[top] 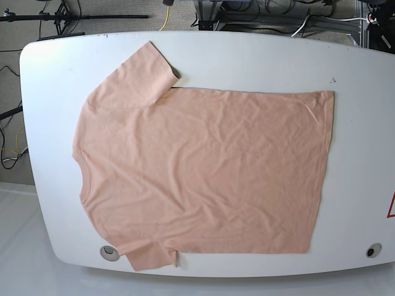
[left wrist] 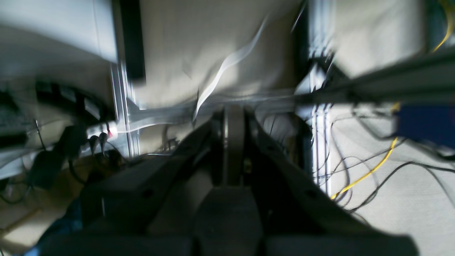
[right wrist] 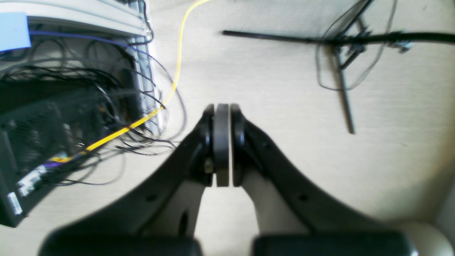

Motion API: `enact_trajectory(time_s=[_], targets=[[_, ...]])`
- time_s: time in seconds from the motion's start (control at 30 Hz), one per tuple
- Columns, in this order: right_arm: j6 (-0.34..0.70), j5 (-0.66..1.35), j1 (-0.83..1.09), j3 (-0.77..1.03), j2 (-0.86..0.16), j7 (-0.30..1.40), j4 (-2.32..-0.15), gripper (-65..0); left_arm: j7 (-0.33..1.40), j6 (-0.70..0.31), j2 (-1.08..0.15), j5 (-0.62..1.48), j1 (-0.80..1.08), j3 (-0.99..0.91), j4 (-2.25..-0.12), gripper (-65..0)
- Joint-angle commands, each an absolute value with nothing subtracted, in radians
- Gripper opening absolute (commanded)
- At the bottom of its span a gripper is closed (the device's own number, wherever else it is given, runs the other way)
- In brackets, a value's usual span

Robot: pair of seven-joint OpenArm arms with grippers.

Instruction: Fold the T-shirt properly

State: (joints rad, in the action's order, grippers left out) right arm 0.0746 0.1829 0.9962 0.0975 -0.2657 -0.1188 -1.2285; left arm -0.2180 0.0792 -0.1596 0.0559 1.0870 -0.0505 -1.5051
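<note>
In the left wrist view, which is badly smeared by blur, the left gripper (left wrist: 234, 142) is seen with its jaws pressed together on nothing. Beyond it only a pale floor, a metal frame and loose cables are made out, a yellow cable (left wrist: 373, 170) among them. The T-shirt is not seen here.

In the right wrist view the right gripper (right wrist: 222, 142) is likewise closed tight and empty, pad against pad. It is pointed at pale floor, with a tangle of black wires and a yellow cable (right wrist: 170, 96) to one side and a dark stand (right wrist: 341, 60) to the other. No cloth is seen.

In the base view neither arm appears. The T-shirt (top: 203, 166) is laid out flat on the white table (top: 364, 68) and covers most of it. The collar end is toward the table's left edge and the hem toward the right. One sleeve (top: 139, 71) is spread toward the far edge, while the other lies at the near edge, its tip close to a round fitting (top: 110, 252) in the tabletop.

The cloth is judged light, soft and limp — it will sag and drag rather than keep shape. Hold is best taken at seamed edges — hem corners, shoulder or sleeve cuff — where a thin pinch can be lifted clear of the tabletop.
</note>
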Motion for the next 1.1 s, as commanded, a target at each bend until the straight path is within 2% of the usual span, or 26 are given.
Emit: enact_trajectory(time_s=[0.0, 0.13, 0.47, 0.53, 1.07], targets=[[0.072, 0.184, 1.042, 0.120, -0.278, -0.137, -1.282, -65.0, -0.247, 0.086, -0.170, 0.067, 1.138, -0.064, -1.574, -65.0], [0.077, 0.183, 1.095, 0.165, -0.283, -0.103, -1.401, -65.0, -0.238, 0.083, -0.173, 0.070, 1.180, -0.090, -1.679, -65.0], [0.097, 0.213, 1.134, 0.210, -0.302, -0.050, -1.569, -65.0, -0.173, 0.081, -0.172, 0.060, 1.199, -0.128, -1.781, -65.0], [0.100, 0.238, 1.147, 0.213, -0.309, -0.017, -1.646, -64.6, -0.121, 0.068, -0.173, 0.060, 1.192, -0.138, -1.827, -65.0], [0.098, 0.259, 1.169, 0.281, -0.345, 0.022, -1.831, -63.8, -0.017, 0.039, -0.220, 0.080, 1.187, -0.126, -2.016, -63.8]])
